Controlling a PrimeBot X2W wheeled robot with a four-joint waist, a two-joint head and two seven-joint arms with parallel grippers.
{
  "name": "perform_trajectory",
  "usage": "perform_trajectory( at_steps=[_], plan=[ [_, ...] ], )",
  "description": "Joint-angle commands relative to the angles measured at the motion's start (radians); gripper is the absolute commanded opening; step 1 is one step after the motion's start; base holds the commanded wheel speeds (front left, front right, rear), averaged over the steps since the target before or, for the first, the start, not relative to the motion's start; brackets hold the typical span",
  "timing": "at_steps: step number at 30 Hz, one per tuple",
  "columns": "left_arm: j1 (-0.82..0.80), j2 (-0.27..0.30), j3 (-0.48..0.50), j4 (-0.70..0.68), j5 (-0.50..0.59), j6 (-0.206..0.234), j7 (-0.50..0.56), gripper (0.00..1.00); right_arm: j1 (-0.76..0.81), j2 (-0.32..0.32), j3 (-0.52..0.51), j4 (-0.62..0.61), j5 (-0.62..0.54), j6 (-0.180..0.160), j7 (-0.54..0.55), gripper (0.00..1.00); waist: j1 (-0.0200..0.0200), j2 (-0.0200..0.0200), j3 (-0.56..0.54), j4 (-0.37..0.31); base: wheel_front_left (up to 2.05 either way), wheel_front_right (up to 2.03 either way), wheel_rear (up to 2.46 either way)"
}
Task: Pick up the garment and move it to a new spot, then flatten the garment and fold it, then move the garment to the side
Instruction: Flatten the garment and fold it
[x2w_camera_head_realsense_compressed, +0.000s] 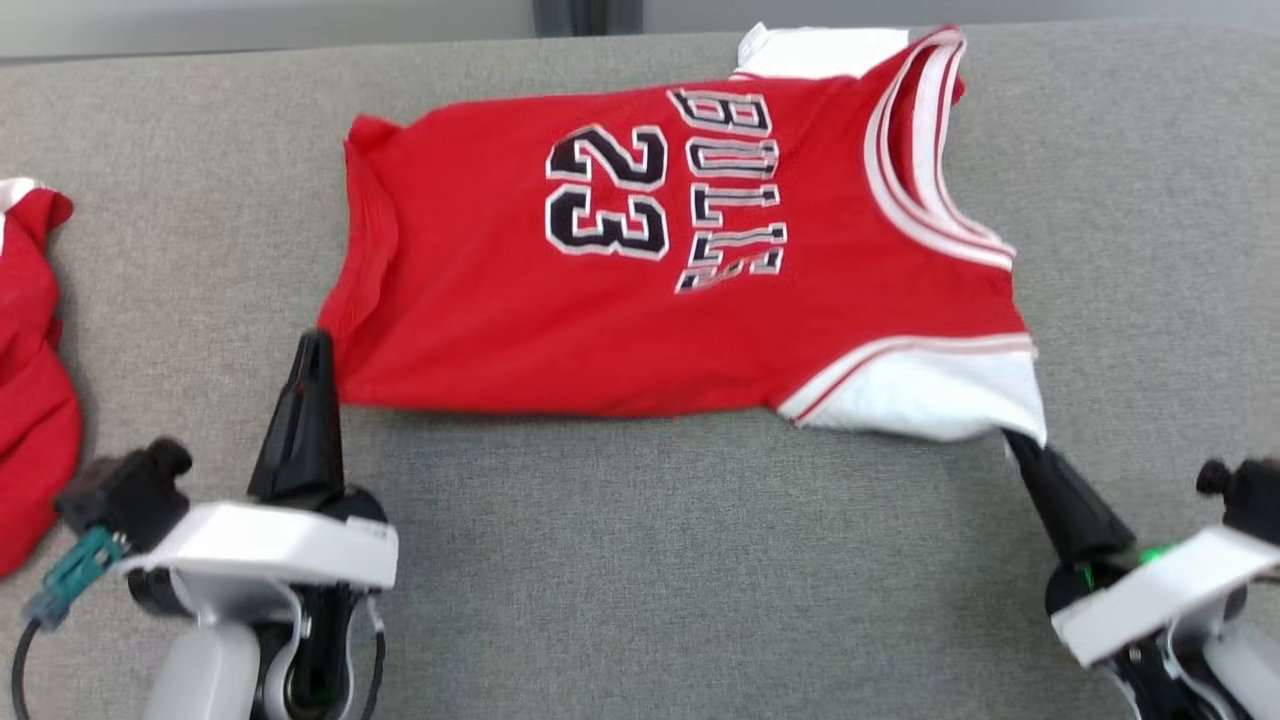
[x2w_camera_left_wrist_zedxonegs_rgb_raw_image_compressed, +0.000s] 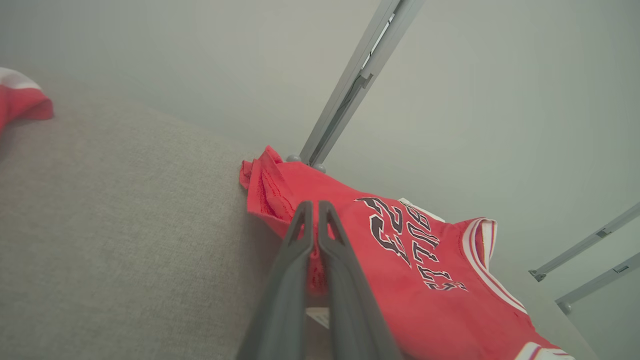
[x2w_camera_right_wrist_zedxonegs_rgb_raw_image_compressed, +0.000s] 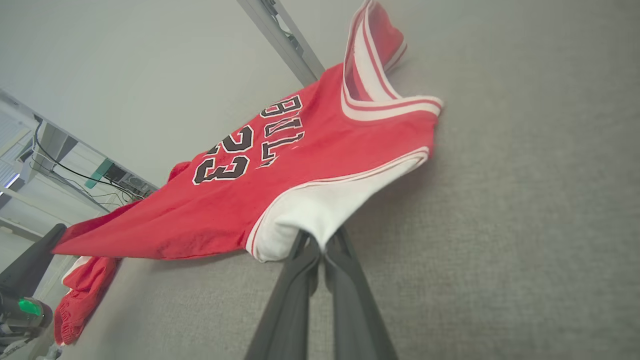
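The garment (x2w_camera_head_realsense_compressed: 640, 300) is a red jersey with white trim and "23" on it, spread sideways across the grey cloth surface (x2w_camera_head_realsense_compressed: 640, 560). Its near edge is raised and stretched between my two grippers. My left gripper (x2w_camera_head_realsense_compressed: 315, 345) is shut on the near hem corner; in the left wrist view, red cloth (x2w_camera_left_wrist_zedxonegs_rgb_raw_image_compressed: 425, 290) is pinched between the closed fingers of that gripper (x2w_camera_left_wrist_zedxonegs_rgb_raw_image_compressed: 314, 205). My right gripper (x2w_camera_head_realsense_compressed: 1015, 440) is shut on the white shoulder panel. In the right wrist view, the jersey (x2w_camera_right_wrist_zedxonegs_rgb_raw_image_compressed: 300, 160) rises from the closed tips of my right gripper (x2w_camera_right_wrist_zedxonegs_rgb_raw_image_compressed: 320, 237).
A second red garment (x2w_camera_head_realsense_compressed: 30, 380) lies bunched at the left edge of the surface, also seen as a red heap (x2w_camera_right_wrist_zedxonegs_rgb_raw_image_compressed: 85, 285). A pale wall and a grey metal post (x2w_camera_left_wrist_zedxonegs_rgb_raw_image_compressed: 350, 85) stand behind the far edge. Bare grey cloth stretches right of the jersey.
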Motion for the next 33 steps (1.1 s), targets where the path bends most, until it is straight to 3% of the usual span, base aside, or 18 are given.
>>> perform_trajectory(
  at_steps=[1, 12, 22, 29, 33],
  plan=[
    [0.031, -0.001, 0.01, -0.024, -0.019, 0.012, 0.012, 0.0, 0.031, -0.009, -0.005, -0.009, 0.004, 0.002, 0.011, 0.0, 0.0, -0.0001, -0.015, -0.006, 0.0, 0.0, 0.0],
    [0.344, 0.01, 0.058, -0.221, -0.073, 0.128, 0.112, 0.0, 0.363, 0.018, -0.085, -0.144, 0.015, 0.002, 0.167, 0.0, 0.0, -0.0001, -0.087, -0.007, 0.0, 0.0, 0.0],
    [0.465, 0.068, 0.063, -0.305, -0.051, 0.172, 0.189, 0.0, 0.572, 0.049, -0.193, -0.247, 0.021, 0.002, 0.413, 0.0, 0.0, -0.0001, -0.108, -0.022, 0.0, 0.0, 0.0],
    [0.45, 0.093, 0.041, -0.347, -0.066, 0.16, 0.245, 0.0, 0.617, 0.12, -0.289, -0.298, 0.007, 0.002, 0.55, 0.0, 0.0, -0.0001, -0.104, -0.026, 0.0, 0.0, 0.0],
    [0.41, 0.087, 0.039, -0.372, -0.11, 0.135, 0.263, 0.0, 0.59, 0.174, -0.346, -0.357, 0.062, 0.002, 0.62, 0.0, 0.0, -0.0001, -0.087, -0.028, 0.0, 0.0, 0.0]
  ],
)
